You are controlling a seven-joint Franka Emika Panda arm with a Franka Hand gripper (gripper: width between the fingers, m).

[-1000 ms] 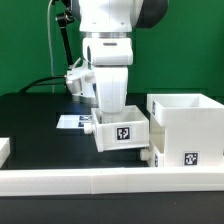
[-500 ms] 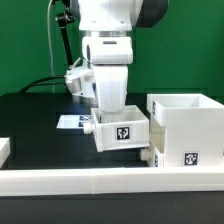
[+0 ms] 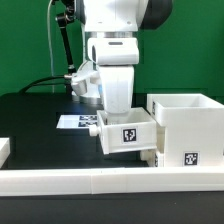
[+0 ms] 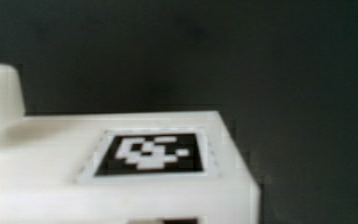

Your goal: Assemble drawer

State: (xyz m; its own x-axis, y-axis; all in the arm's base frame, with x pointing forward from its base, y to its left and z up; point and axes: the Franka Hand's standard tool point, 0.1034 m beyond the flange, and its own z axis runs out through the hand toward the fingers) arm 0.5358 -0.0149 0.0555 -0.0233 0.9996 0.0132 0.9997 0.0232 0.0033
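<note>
In the exterior view my gripper (image 3: 120,108) reaches down into a small white tray (image 3: 128,135) with a black-and-white tag on its front. The fingertips are hidden behind the tray's wall. The tray hangs from the gripper just above the table, close to the left side of the tall white housing (image 3: 188,128), which also bears a tag. A small white knob-like part (image 3: 149,157) shows below the tray, by the housing's foot. In the wrist view the housing's tagged face (image 4: 153,153) fills the lower left of the frame, and no fingers show.
A long low white rail (image 3: 100,181) runs along the front of the table. The marker board (image 3: 76,121) lies flat behind the tray. A white block (image 3: 4,150) sits at the exterior view's left edge. A black cable runs behind the arm.
The arm and the tray it holds have shifted toward the exterior view's right, closer to the housing. The housing and the rail have not moved.
</note>
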